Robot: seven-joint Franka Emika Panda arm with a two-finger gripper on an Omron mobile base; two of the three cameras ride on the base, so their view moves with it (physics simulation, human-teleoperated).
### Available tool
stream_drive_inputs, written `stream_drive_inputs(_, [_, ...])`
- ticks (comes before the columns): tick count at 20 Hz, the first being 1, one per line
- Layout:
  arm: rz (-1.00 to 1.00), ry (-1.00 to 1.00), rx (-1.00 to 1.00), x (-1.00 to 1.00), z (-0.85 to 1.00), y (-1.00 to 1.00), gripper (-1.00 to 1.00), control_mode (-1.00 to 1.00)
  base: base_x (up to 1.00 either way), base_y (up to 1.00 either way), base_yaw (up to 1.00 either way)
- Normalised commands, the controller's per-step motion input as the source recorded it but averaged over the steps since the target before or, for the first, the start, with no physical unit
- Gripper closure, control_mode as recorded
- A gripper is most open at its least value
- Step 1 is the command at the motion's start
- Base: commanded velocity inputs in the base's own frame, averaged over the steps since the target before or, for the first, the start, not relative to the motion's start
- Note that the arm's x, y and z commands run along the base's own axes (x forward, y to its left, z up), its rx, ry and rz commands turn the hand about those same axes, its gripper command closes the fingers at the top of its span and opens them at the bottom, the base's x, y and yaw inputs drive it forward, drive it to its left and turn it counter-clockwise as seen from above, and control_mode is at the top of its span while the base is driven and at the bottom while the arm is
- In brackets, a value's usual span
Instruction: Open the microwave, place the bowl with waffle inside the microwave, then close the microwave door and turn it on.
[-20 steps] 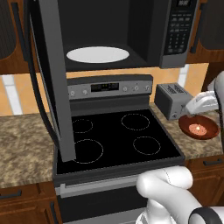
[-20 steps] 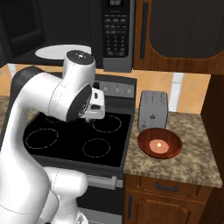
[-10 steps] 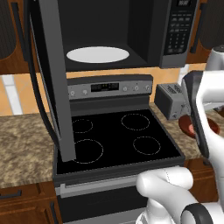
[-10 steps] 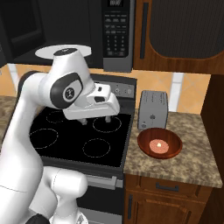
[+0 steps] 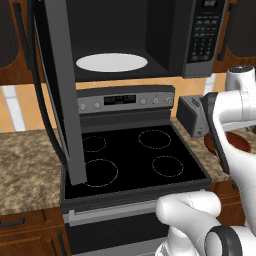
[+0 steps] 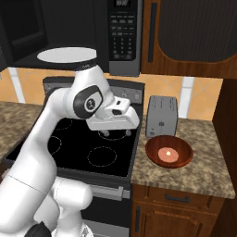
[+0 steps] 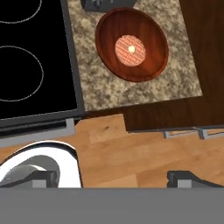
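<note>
The reddish-brown bowl [image 7: 132, 49] sits on the granite worktop [image 7: 100, 87] beside the black stove [image 7: 30, 61], holding the round waffle [image 7: 130, 49] at its centre.

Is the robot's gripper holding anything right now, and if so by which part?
Nothing is held. The gripper is open in front of the counter, and the bowl with the waffle sits untouched on the counter.

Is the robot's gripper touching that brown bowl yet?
Apart. In the right base view the open gripper hangs in front of the counter, with a clear gap between it and the bowl.
</note>
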Motion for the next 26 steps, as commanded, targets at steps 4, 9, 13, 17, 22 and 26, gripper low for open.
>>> stream_drive_inputs(4, [-0.01, 0.0, 0.0, 0.35, -0.31, -0.12, -1.0, -1.0, 0.0, 0.0, 0.0])
stream_drive_inputs(9, [0.0, 0.0, 0.0, 0.4, -0.56, -0.17, -1.0, -1.0, 0.0, 0.0, 0.0])
stream_drive_inputs(13, [0.0, -0.01, 0.0, 0.55, -0.62, -0.16, -1.0, -1.0, 0.0, 0.0, 0.0])
stream_drive_inputs(17, [0.0, -0.01, -0.02, 0.48, -0.57, -0.16, -1.0, -1.0, 0.0, 0.0, 0.0])
stream_drive_inputs(22, [0.0, -0.01, -0.06, 0.44, -0.54, -0.21, -1.0, -1.0, 0.0, 0.0, 0.0])
stream_drive_inputs(26, [0.0, 0.0, -0.07, 0.42, -0.31, -0.25, -1.0, -1.0, 0.0, 0.0, 0.0])
